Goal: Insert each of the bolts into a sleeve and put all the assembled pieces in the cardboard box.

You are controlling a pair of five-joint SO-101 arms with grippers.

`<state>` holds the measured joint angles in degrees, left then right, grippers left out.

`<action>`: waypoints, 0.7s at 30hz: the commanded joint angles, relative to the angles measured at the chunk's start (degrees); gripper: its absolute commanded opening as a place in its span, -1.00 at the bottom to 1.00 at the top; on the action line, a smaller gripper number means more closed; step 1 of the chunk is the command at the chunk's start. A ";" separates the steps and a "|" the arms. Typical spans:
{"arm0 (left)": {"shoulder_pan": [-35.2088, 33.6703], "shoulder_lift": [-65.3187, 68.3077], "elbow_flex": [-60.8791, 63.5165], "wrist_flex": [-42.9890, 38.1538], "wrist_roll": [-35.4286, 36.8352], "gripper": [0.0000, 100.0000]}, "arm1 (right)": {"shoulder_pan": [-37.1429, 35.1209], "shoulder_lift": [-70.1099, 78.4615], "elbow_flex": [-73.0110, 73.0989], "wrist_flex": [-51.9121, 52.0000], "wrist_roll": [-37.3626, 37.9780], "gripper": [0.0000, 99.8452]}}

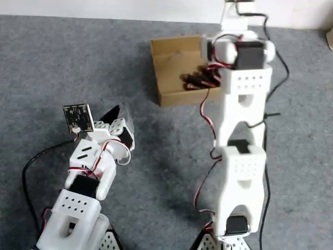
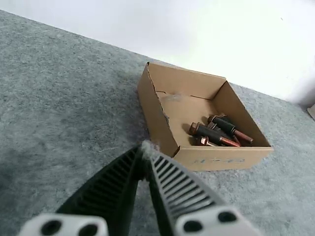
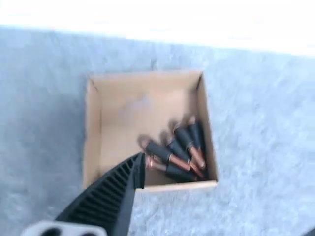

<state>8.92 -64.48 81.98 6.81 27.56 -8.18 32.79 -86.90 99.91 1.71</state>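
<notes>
- Left pincer (image 2: 143, 147) is sitting closed on nothing, its two ribbed black fingers (image 2: 118, 187) pressing together at the tips.
- That pincer is hanging over the grey-covered desk (image 1: 62, 62), well apart from the cardboard box (image 1: 171, 62) and to the box's near-left in the high view. Its tips are not touching the covering.
- Right pincer (image 3: 157, 177) is standing open and gripping nothing. One ribbed finger (image 3: 115, 196) is showing alone, with no second finger against it.
- Right arm (image 1: 242, 130) is stretching straight across the desk, its wrist end hanging above the right-hand edge of the box.
- Said box is sitting flat and open-topped on the far side of the desk, near the white wall (image 2: 221, 39).
- Assembled pieces (image 3: 177, 152), copper-coloured bolts in black sleeves, are lying inside the box. They are heaped together and touching one another, against the wall nearest the arm bases and toward its right-hand corner. Their exact count cannot be told.
- Red and white wires (image 1: 203, 112) are running down the side of the right arm.
- Black cable (image 1: 26, 177) is looping beside the left arm (image 1: 88, 177).
</notes>
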 commanded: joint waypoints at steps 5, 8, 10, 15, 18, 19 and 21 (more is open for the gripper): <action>-0.48 -0.04 -0.31 -1.05 -3.96 -0.99 | 4.00 -22.81 6.55 1.36 -6.33 0.00; -0.48 -0.04 -0.31 -1.05 -3.96 -0.99 | 3.82 -33.01 19.30 1.36 -6.51 0.00; -0.48 -0.04 -0.40 -1.05 -4.04 -0.99 | 3.65 -40.57 30.29 1.19 -6.59 0.00; -0.57 -0.57 -1.01 -1.05 -6.59 -0.99 | 3.65 -60.18 56.40 0.04 -6.15 0.00; 0.57 -0.48 -1.54 -1.05 -10.99 -0.99 | 3.65 -71.60 73.36 -3.56 -5.80 0.00; 1.10 -0.57 -1.63 -1.05 -12.31 -0.99 | 3.65 -75.56 79.34 -5.76 -4.57 0.00; 2.42 -0.66 -1.71 -0.97 -15.30 -0.99 | 3.74 -83.91 91.56 -10.95 -1.58 0.00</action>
<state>9.01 -64.48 81.98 6.81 15.78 -5.01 -39.38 -12.70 95.52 -3.21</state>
